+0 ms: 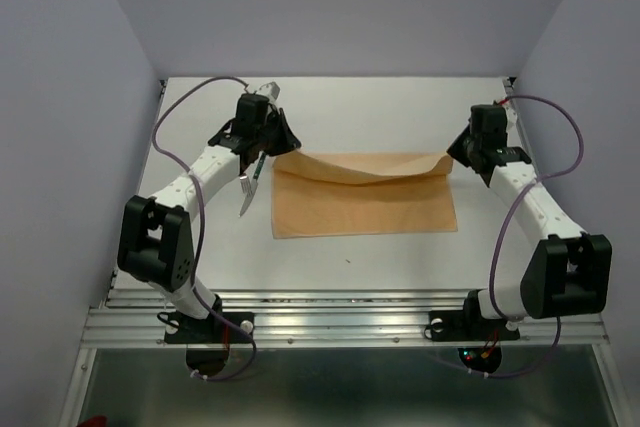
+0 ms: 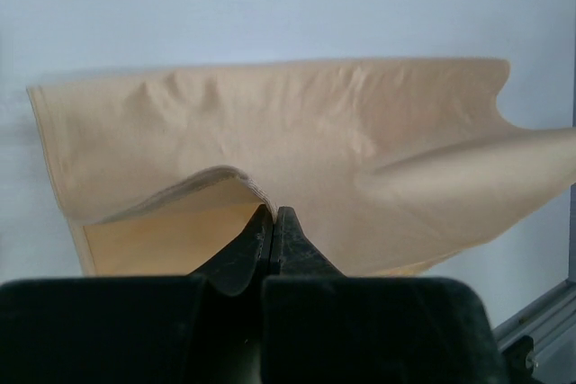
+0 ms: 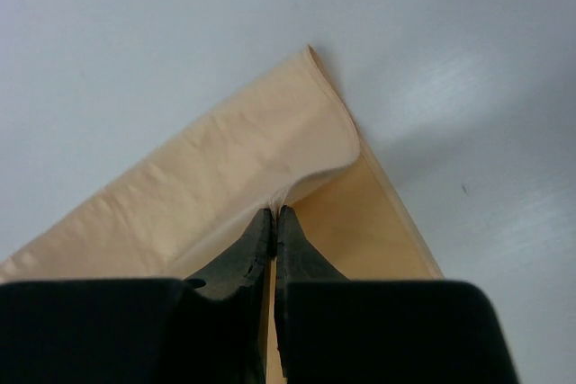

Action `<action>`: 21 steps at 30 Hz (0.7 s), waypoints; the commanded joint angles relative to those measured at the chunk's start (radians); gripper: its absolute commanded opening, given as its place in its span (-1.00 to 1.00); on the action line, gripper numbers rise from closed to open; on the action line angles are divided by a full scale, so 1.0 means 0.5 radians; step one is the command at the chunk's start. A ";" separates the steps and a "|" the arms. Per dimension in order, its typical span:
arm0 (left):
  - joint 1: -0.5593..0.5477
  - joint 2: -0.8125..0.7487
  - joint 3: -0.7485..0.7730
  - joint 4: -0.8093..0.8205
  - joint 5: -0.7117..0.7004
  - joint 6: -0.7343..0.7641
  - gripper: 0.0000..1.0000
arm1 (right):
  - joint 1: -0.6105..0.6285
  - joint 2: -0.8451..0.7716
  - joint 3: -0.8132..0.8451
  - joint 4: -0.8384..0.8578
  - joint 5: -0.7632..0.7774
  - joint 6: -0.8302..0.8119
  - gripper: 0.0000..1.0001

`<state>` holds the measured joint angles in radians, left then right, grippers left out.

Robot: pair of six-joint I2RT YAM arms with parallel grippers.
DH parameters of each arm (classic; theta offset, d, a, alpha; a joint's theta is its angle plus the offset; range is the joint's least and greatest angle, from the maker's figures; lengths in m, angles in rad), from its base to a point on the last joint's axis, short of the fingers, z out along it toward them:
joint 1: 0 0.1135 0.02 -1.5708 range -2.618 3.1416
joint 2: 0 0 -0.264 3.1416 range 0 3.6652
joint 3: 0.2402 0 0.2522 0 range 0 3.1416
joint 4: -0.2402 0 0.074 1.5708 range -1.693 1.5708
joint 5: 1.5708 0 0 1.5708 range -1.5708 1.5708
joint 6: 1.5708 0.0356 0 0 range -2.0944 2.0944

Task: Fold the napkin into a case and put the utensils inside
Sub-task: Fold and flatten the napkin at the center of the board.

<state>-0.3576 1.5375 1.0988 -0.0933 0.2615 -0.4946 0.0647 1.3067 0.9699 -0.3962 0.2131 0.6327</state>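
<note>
At the middle of the tabletop (image 1: 350, 107), the napkin (image 1: 365, 205) lay part-folded, its raised far corners clamped by the left end effector (image 2: 274, 218) and right end effector (image 3: 274, 216). No case was formed; the utensils (image 1: 249, 187) lay outside, beside its left edge.

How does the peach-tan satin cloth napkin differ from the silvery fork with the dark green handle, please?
The napkin is broad and soft; the fork is narrow and rigid. The napkin's far corners are pinched and lifted by the left hand and right hand; the fork lies untouched beside its left edge. Both rest on the white table.
</note>
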 commanded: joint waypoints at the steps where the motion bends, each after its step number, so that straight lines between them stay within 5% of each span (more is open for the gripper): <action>1: 0.034 0.179 0.406 -0.034 -0.164 0.133 -1.00 | -0.016 0.202 0.379 0.237 0.108 -0.130 -0.99; 14: 0.197 0.937 1.483 -0.181 -0.130 0.244 -1.00 | -0.037 1.025 1.152 0.510 0.053 -0.284 -0.99; 21: 0.203 1.113 1.671 -0.252 -0.057 0.262 -1.00 | -0.056 1.221 1.279 0.510 0.013 -0.287 -0.99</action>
<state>-0.2550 2.1155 1.8656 -0.1944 0.2062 -0.3923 0.0536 1.9308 1.5593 -0.1925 0.2245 0.5076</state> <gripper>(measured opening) 0.033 0.039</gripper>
